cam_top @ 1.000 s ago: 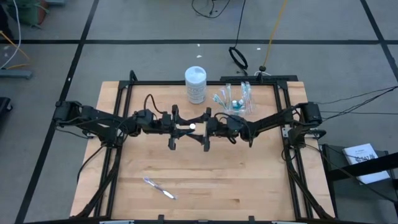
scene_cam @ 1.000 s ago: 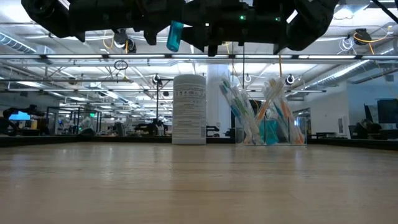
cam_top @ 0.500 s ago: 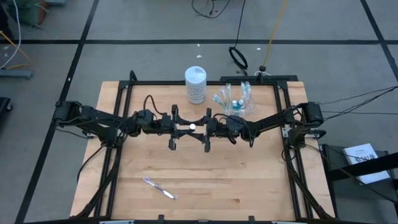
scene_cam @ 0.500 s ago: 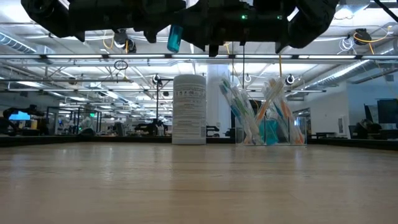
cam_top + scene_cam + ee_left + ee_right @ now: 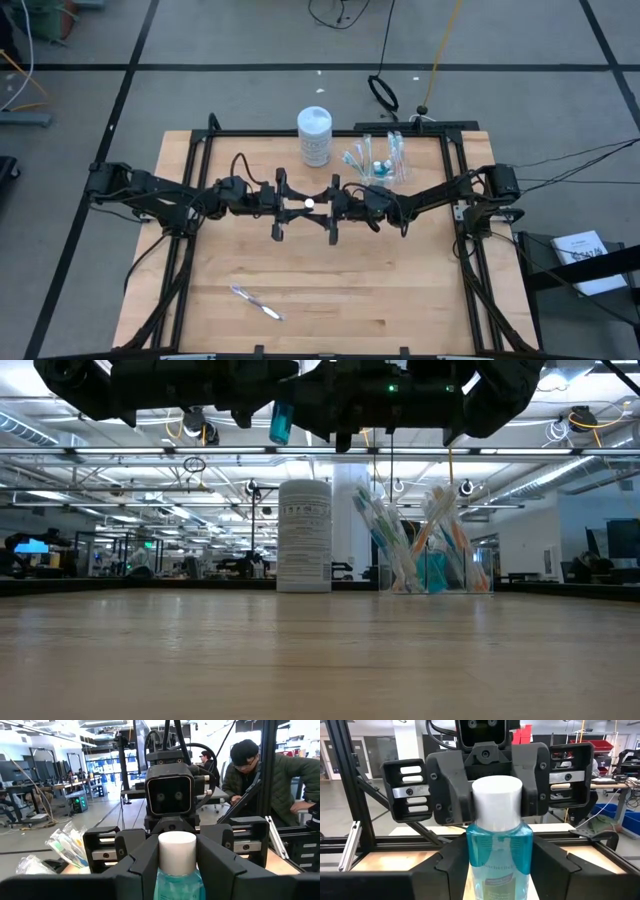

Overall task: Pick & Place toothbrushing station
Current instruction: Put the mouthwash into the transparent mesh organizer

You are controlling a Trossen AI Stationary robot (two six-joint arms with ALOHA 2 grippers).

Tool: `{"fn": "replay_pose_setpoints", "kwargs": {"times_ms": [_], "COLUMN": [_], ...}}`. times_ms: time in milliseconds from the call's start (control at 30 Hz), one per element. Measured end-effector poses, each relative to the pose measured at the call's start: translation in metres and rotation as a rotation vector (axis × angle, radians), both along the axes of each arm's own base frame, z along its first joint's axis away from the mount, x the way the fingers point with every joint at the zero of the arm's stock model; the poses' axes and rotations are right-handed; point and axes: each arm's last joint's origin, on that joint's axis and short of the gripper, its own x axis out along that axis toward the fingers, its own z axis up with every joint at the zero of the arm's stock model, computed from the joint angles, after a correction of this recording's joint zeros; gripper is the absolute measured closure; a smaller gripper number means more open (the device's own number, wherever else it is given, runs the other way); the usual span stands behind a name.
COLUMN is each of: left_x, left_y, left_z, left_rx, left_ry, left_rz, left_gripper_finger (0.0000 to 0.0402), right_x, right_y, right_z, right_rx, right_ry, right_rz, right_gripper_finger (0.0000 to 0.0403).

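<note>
A small blue bottle with a white cap (image 5: 309, 204) is held upright in the air over the table's middle, between my two grippers, which face each other. My left gripper (image 5: 291, 205) comes from the table's left and my right gripper (image 5: 326, 206) from its right; both are shut on the bottle. The bottle's lower end (image 5: 282, 420) shows below the grippers in the low view. A clear cup (image 5: 378, 162) with several toothbrushes and blue tubes stands at the far edge and also shows in the low view (image 5: 432, 555). One toothbrush (image 5: 257, 302) lies flat at the near left. My left gripper pinches the bottle at its white cap (image 5: 177, 851) and the top of its body between the two fingers. The fingers lie level and come from the table's left. The bottle stands upright, lifted clear of the table. My right gripper has its two fingers against the opposite sides of the blue body (image 5: 499, 854), below the cap. The fingers lie level and come from the table's right. The bottle stays upright between them.
A white lidded canister (image 5: 314, 135) stands at the far edge, left of the cup. The black frame rails (image 5: 455, 190) run along the table's sides. People work at benches beyond the table (image 5: 260, 775). The near half of the wooden top holds only the lone toothbrush.
My right gripper has stayed in place over the table, closing its fingers on the bottle. The bottle has stayed at the same height, upright.
</note>
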Motion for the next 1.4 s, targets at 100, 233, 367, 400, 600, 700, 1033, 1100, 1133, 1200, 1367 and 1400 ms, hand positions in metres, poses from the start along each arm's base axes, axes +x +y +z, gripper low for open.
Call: {"fn": "replay_pose_setpoints", "kwargs": {"times_ms": [100, 233, 367, 400, 600, 700, 1033, 1100, 1133, 1200, 1367, 1400], "left_x": [0.0, 0.0, 0.0, 0.0, 0.001, 0.001, 0.001, 0.001, 0.001, 0.001, 0.001, 0.001], "left_y": [0.0, 0.001, 0.002, 0.003, 0.003, 0.003, 0.003, 0.003, 0.003, 0.003, 0.004, 0.004], "left_z": [0.0, -0.001, -0.003, -0.003, -0.006, -0.008, -0.01, -0.01, -0.01, -0.01, -0.009, -0.009], "left_rx": [0.002, -0.011, -0.01, -0.009, -0.01, -0.009, 0.057, 0.079, 0.089, 0.103, 0.149, 0.154], "left_ry": [0.004, 0.008, 0.027, 0.03, 0.058, 0.084, 0.101, 0.101, 0.101, 0.101, 0.094, 0.092], "left_rz": [0.007, 0.038, 0.092, 0.104, 0.116, 0.116, 0.12, 0.122, 0.123, 0.124, 0.131, 0.133], "left_gripper_finger": [0.0259, 0.0243, 0.0215, 0.0207, 0.0171, 0.0162, 0.016, 0.016, 0.016, 0.016, 0.016, 0.016], "right_x": [0.0, 0.0, -0.002, -0.004, -0.036, -0.065, -0.143, -0.149, -0.153, -0.156, -0.156, -0.156], "right_y": [0.0, 0.0, -0.001, -0.001, -0.006, -0.005, 0.001, -0.001, -0.003, -0.009, -0.032, -0.038], "right_z": [0.0, -0.003, -0.004, -0.004, 0.01, 0.021, 0.017, 0.007, 0.001, -0.011, -0.03, -0.034], "right_rx": [0.0, -0.001, -0.005, -0.007, -0.035, 0.032, 0.283, 0.273, 0.263, 0.229, 0.133, 0.128], "right_ry": [0.002, 0.036, 0.099, 0.126, 0.436, 0.583, 0.781, 0.758, 0.749, 0.711, 0.58, 0.552], "right_rz": [-0.002, -0.004, -0.009, -0.022, -0.223, -0.338, -0.665, -0.717, -0.747, -0.818, -0.906, -0.917], "right_gripper_finger": [0.0236, 0.0237, 0.0237, 0.0237, 0.0237, 0.0236, 0.0236, 0.0236, 0.0236, 0.0236, 0.0236, 0.0236]}}
